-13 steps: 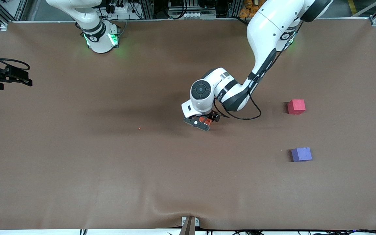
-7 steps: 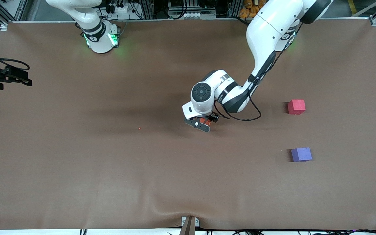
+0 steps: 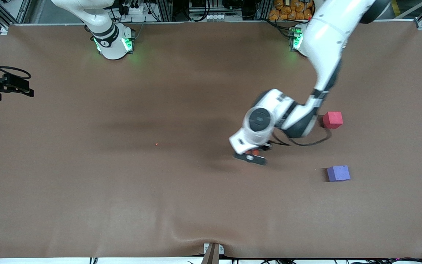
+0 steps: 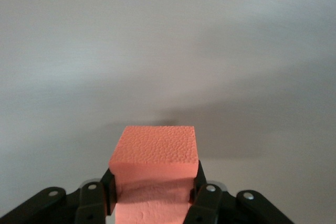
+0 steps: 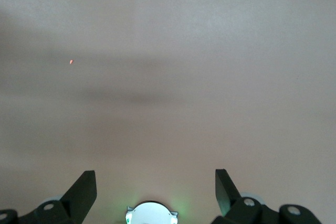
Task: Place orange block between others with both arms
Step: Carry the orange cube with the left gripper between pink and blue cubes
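The orange block [image 4: 155, 148] is clamped between the black fingers of my left gripper [image 4: 153, 179], which is shut on it. In the front view only a sliver of the orange block [image 3: 254, 151] shows under the left gripper [image 3: 251, 154], a little above the cloth near the table's middle. The red-pink cube [image 3: 332, 119] and the purple-blue cube [image 3: 338, 173] rest apart toward the left arm's end, the purple-blue one nearer the front camera. My right gripper [image 5: 155, 179] waits open and empty, high above the right arm's end of the table [image 3: 26, 88].
Brown cloth [image 3: 123, 190] covers the whole table. A tiny orange speck [image 3: 156, 143] lies on it toward the right arm's end. The right arm's green-lit base [image 3: 114, 44] and the left arm's base [image 3: 296, 38] stand along the edge farthest from the front camera.
The left gripper shut on the orange block, lifted it and carried it toward the two cubes and the front camera. The right arm barely moved.
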Robot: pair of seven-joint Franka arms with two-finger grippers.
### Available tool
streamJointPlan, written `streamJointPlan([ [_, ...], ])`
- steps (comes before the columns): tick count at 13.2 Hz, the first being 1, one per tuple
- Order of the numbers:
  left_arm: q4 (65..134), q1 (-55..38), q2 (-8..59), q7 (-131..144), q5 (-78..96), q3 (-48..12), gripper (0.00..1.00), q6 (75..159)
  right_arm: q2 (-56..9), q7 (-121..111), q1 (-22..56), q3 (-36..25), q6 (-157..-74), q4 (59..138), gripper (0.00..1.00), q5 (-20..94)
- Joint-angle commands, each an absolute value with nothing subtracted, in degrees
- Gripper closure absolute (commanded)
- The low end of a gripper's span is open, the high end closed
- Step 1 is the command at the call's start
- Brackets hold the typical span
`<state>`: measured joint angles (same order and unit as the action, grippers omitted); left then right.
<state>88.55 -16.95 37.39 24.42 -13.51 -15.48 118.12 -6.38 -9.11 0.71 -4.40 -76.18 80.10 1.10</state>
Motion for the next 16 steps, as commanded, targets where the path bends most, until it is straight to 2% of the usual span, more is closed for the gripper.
streamJointPlan([
  [1,90.52,-9.70,32.26,24.26,-13.01,-16.52,1.00,110.86,-5.80,-9.58,-0.17,-4.04,-75.32,79.89,0.00,1.49],
  [3,92.36,-5.65,30.16,24.52,-12.83,-16.35,1.00,108.82,-5.80,-9.58,-0.18,-4.13,-75.32,79.89,0.00,1.23],
  [7,97.81,5.34,27.95,20.06,-13.71,-16.44,1.00,110.64,-5.98,-9.05,-0.44,-4.13,-75.32,79.37,0.00,0.88],
  [12,106.07,14.57,27.51,12.85,-13.71,-16.52,1.00,122.77,-5.98,-9.05,-1.23,-4.22,-75.41,79.19,0.00,1.05],
  [16,109.24,15.99,27.60,10.81,-13.71,-16.52,1.00,127.44,-5.98,-9.23,-1.58,-4.22,-75.41,79.19,0.00,0.88],
])
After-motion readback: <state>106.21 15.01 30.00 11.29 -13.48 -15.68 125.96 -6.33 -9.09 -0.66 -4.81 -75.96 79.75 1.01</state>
